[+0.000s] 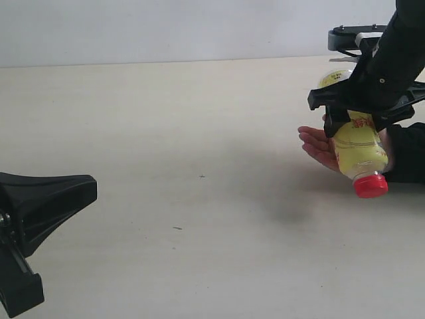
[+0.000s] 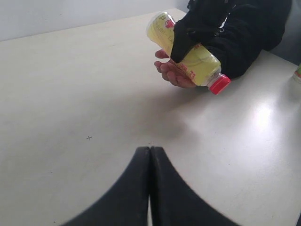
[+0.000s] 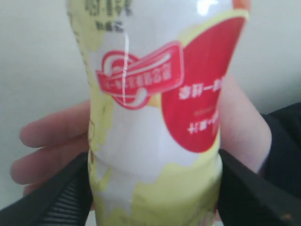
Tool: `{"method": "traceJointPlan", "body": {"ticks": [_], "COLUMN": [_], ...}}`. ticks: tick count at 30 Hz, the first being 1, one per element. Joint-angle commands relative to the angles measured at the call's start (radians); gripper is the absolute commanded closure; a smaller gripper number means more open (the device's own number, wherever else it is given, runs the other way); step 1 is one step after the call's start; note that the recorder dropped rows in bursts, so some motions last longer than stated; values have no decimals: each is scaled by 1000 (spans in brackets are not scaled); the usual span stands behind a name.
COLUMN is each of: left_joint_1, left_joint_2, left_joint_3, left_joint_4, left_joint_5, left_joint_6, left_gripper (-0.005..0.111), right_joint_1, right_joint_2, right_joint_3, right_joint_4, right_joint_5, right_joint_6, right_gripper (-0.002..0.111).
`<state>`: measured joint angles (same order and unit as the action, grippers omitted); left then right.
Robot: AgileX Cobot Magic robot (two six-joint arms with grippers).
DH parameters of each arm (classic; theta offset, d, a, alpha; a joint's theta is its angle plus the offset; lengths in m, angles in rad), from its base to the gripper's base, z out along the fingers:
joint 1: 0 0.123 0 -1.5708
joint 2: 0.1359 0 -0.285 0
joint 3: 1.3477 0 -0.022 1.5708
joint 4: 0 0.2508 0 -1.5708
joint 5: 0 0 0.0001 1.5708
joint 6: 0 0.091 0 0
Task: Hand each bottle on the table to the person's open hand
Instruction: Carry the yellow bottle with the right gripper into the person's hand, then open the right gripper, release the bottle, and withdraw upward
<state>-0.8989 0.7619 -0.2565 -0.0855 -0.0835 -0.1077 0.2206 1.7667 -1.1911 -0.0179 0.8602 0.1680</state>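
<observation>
The exterior camera sits high, facing across the table (image 1: 166, 119) to its far edge. The left wrist camera looks over the left end effector (image 2: 149, 155) toward the far right corner. The right wrist camera sits close on the yellow bottle (image 3: 150, 117) and hand (image 3: 51, 141), shared by all views.

Glossy plastic yellow bottle (image 1: 358, 151); smooth plain table (image 1: 166, 133), faint sheen.

wall (image 1: 166, 30): plain pale grey-white; table (image 1: 199, 232): plain off-white; light: soft, one glare patch (image 2: 261, 116)
</observation>
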Motion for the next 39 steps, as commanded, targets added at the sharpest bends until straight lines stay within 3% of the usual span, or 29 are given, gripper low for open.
{"method": "traceJointPlan", "body": {"ticks": [1,4,12,15,28,39], "left_joint_1": [4,4,4,4,4,4], "left_joint_2": [-6,-6,-6,-6,-6,-6], "left_joint_3": [1,1,1,1,1,1], "left_joint_4": [-1,-1,-1,-1,-1,-1], "left_joint_5": [-16,-16,-16,-16,-16,-16], "left_joint_6": [0,0,0,0,0,0], "left_gripper": [107,107,107,107,107,107], "right_joint_1": [0,0,0,0,0,0], "right_joint_2": [-8,-8,-8,-8,-32,-258], "right_joint_3": [5,5,5,5,5,5], "right_joint_4": [-7,-7,-7,-7,-7,-11], "right_joint_5": [-31,-33,-31,-33,-47,-85], "right_joint_6": [-9,-9,-9,-9,-9,-14], "right_gripper": [108,98,51,38,35,35]}}
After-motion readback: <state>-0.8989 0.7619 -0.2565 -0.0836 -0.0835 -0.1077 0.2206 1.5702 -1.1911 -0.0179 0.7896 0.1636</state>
